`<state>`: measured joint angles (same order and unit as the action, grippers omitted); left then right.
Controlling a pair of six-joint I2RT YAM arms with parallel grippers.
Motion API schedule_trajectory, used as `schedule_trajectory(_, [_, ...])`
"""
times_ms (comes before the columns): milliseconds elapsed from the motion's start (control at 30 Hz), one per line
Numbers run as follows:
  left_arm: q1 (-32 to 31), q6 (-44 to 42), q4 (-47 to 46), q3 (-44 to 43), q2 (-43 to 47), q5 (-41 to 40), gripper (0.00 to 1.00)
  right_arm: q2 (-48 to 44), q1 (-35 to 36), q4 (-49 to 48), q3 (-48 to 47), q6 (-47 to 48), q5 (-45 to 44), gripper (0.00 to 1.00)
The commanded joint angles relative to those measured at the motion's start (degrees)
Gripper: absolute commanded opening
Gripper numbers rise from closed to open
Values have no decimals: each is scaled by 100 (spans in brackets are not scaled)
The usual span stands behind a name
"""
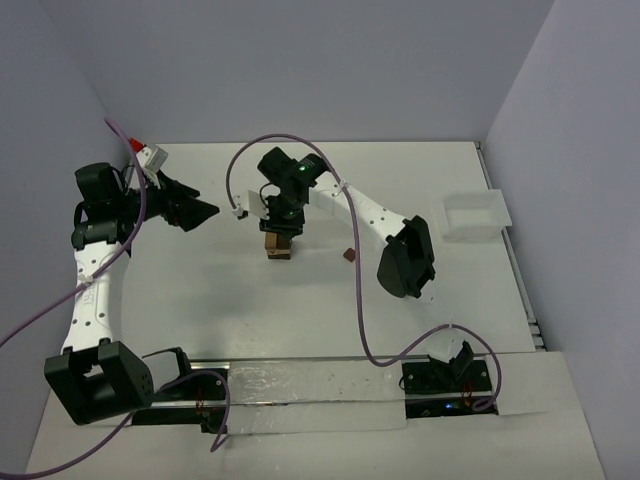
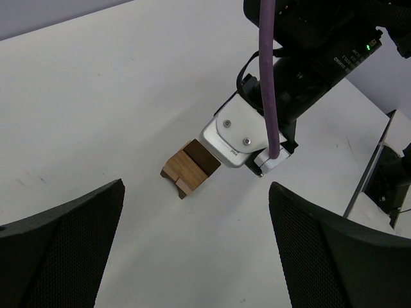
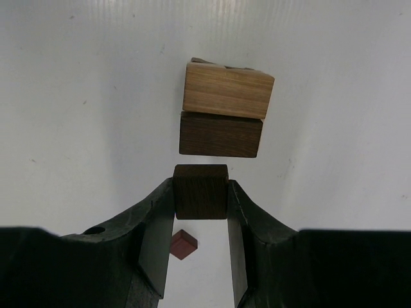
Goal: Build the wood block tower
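Observation:
The wood block tower point(image 1: 277, 248) stands mid-table as a short stack; in the right wrist view it shows a tan block point(image 3: 226, 90) and a dark brown block point(image 3: 220, 135). My right gripper point(image 3: 201, 192) is shut on another dark brown block point(image 3: 201, 191), held right at the stack with a thin gap showing. From the left wrist view the tower point(image 2: 186, 170) lies partly under the right gripper's white mount point(image 2: 231, 138). My left gripper point(image 2: 196, 212) is open and empty, pointing at the tower from the left point(image 1: 205, 210).
A small reddish-brown block point(image 1: 348, 255) lies on the table right of the tower, seen under the right fingers point(image 3: 183, 244). A white tray point(image 1: 473, 215) sits at the far right. The right arm's purple cable point(image 2: 268, 77) comes down right of the stack.

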<state>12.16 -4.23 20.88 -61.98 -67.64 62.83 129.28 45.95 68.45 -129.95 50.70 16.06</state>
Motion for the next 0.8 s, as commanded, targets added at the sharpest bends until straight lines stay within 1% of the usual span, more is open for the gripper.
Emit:
schedule_trajectory(0, [41,78,-248,-93,14,192,99,150,93,13,-318,-96,-36,2])
schedule_trajectory(267, [109,99,-265,-77,41,248,99,449,134,-84,-580,-171,-148,6])
schedule_trajectory(433, [164,255,-457,16,123,259,99,523,134,-192,-674,-251,-157,7])
schedule_trajectory(767, [175,213,-444,19,108,265,99,598,149,-286,-705,-366,-68,10])
